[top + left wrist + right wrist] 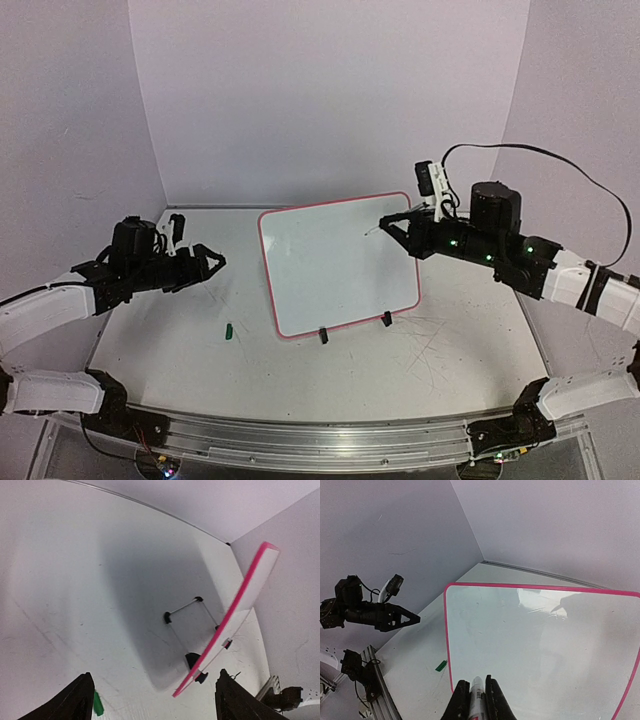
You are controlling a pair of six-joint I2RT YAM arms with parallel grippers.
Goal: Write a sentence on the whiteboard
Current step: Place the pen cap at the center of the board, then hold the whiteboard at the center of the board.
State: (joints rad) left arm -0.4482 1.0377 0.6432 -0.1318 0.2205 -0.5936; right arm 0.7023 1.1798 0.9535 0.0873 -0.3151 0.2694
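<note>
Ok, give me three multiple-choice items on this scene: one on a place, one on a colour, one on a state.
1. Where is the green piece?
A. on the table, left of the board
B. on the board
C. behind the board

2. What colour is the frame of the board?
A. blue
B. pink-red
C. black

3. How is the right end effector?
A. open and empty
B. shut on a marker
C. shut on the board

Answers:
1 A: the top view shows it on the table, off the board's lower left corner.
2 B: every view shows a pink-red rim.
3 B: the right wrist view shows the marker between its fingers.
</note>
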